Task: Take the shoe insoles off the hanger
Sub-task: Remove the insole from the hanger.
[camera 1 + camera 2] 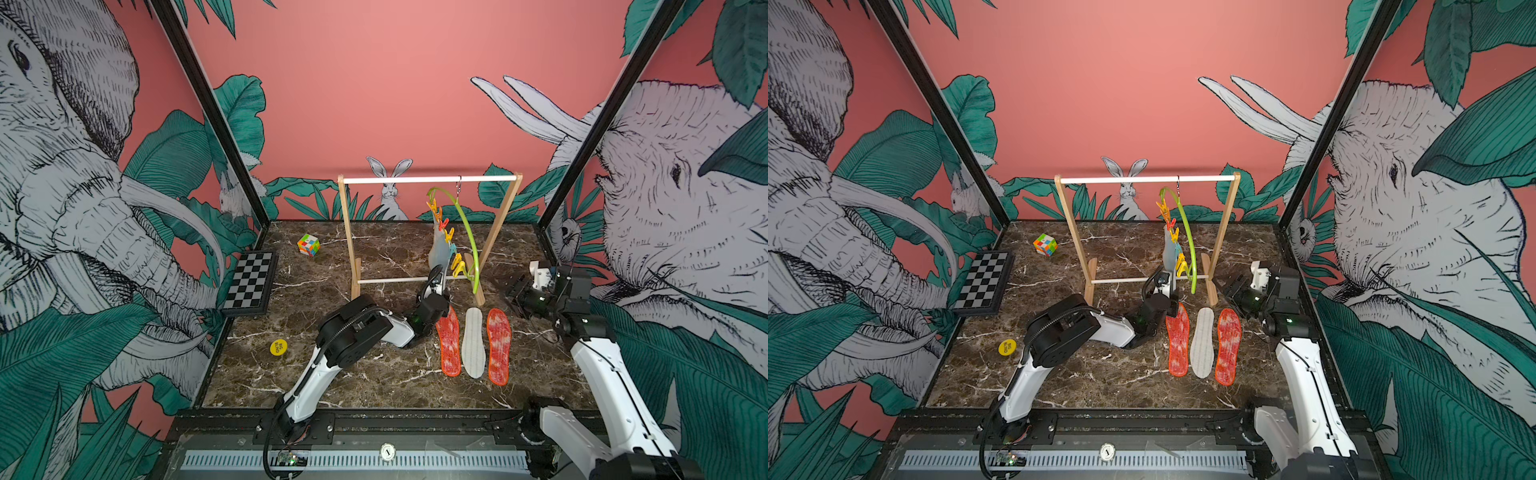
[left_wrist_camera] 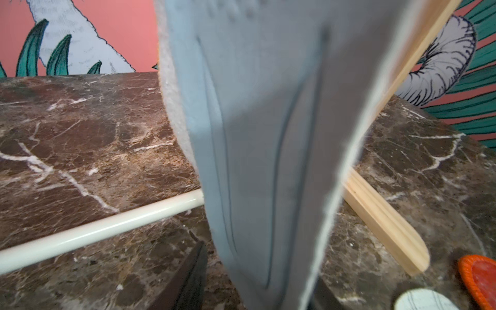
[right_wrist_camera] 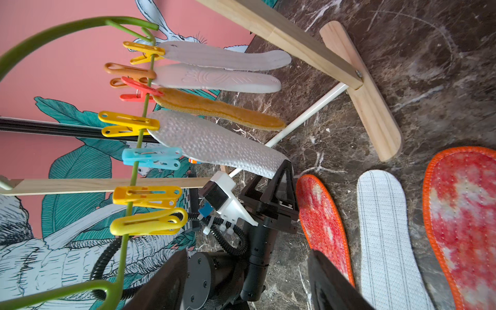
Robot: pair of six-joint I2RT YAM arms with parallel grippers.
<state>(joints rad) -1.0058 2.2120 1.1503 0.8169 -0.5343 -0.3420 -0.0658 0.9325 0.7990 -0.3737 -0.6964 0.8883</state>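
Top views show me the wooden rack (image 1: 348, 232) at 1 o'clock, with the lime-green hanger (image 1: 468, 232) hooked on it, long axis 12 to 6. Four shoe insoles (image 3: 214, 145) hang clipped, pointing toward 6: two white, one mustard, one blue-grey. Three lie flat at its 6 o'clock, lengthwise 12 to 6. Left gripper (image 3: 273, 175) straddles the blue-grey tip; clamped or not, I cannot tell. Right gripper (image 1: 515, 293) gapes, empty.

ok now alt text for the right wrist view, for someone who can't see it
Four insoles, two white, one mustard, one dimpled pale grey, hang from coloured clips on a lime-green hanger, with the left gripper reaching up to the dimpled one. Two red insoles with orange edging and a white insole lie flat on the marble table.
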